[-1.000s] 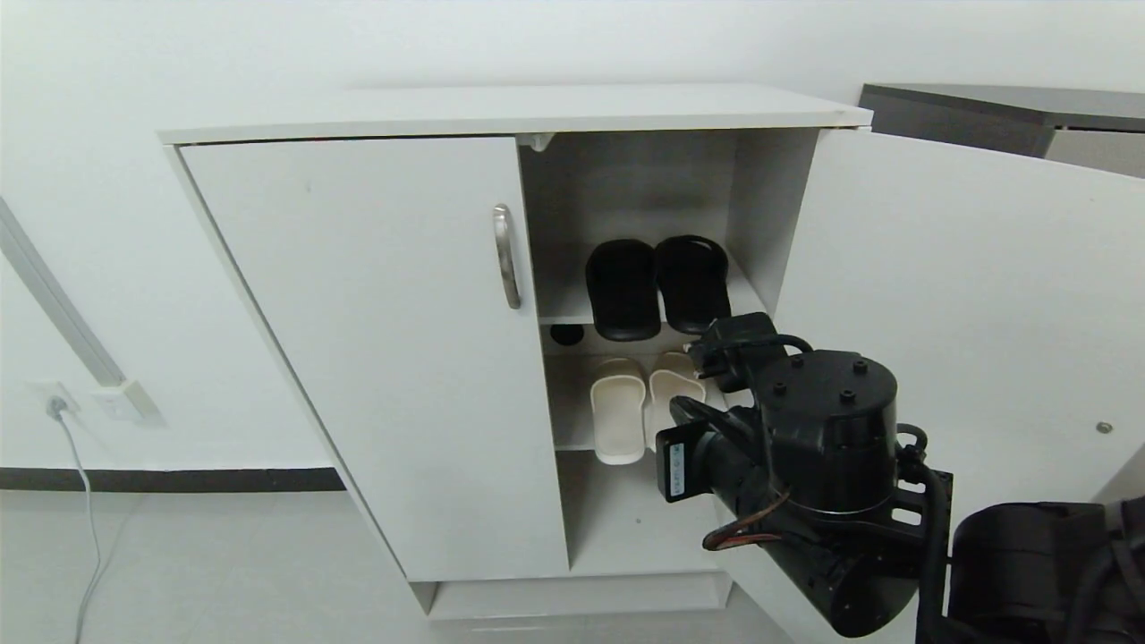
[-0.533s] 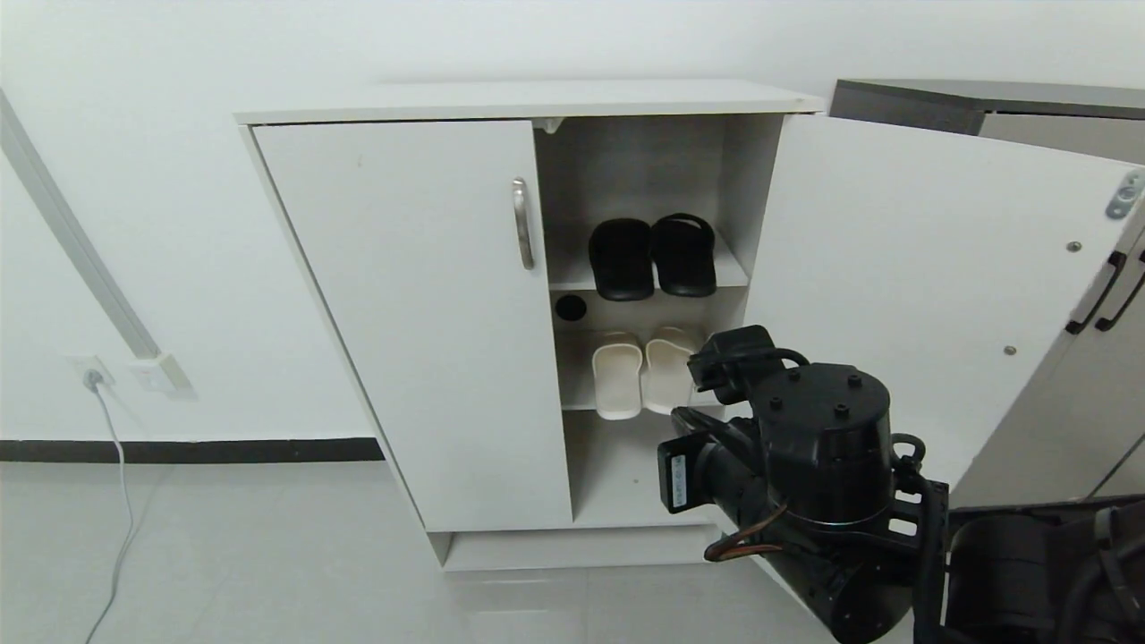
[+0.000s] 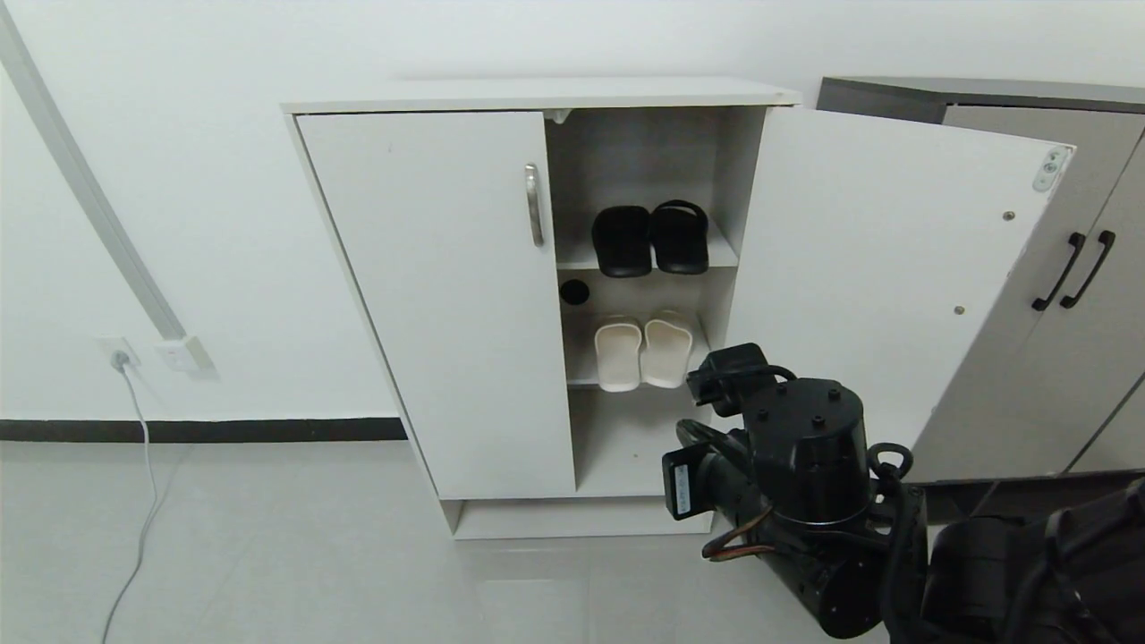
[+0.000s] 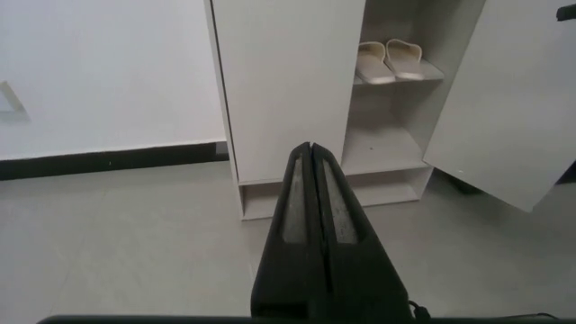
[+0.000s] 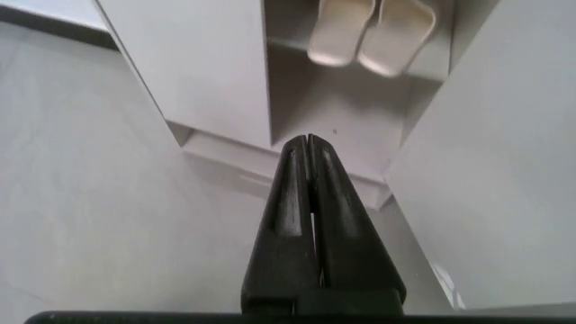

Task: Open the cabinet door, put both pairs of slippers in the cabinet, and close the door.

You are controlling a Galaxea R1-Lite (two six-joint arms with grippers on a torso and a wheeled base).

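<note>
The white cabinet (image 3: 429, 295) stands against the wall with its left door shut and its right door (image 3: 859, 268) swung wide open. A black pair of slippers (image 3: 650, 238) lies on the upper shelf. Below it, a white pair of slippers (image 3: 642, 351) lies on the middle shelf, also seen as white slippers (image 4: 393, 59) and white slippers (image 5: 369, 27). My right arm (image 3: 796, 465) hangs low in front of the open door. The right gripper (image 5: 310, 148) is shut and empty, pointing at the cabinet's base. The left gripper (image 4: 310, 153) is shut and empty, above the floor well short of the cabinet.
A grey cabinet (image 3: 1055, 295) with black handles stands right behind the open door. A wall socket (image 3: 116, 358) with a hanging cable is at the far left. The left door has a metal handle (image 3: 534, 205). Bare tiled floor (image 3: 268, 555) lies before the cabinet.
The whole head view has drawn back from the cabinet, so it looks smaller and the grey cabinet shows more. Slippers, doors and the right arm keep their places.
</note>
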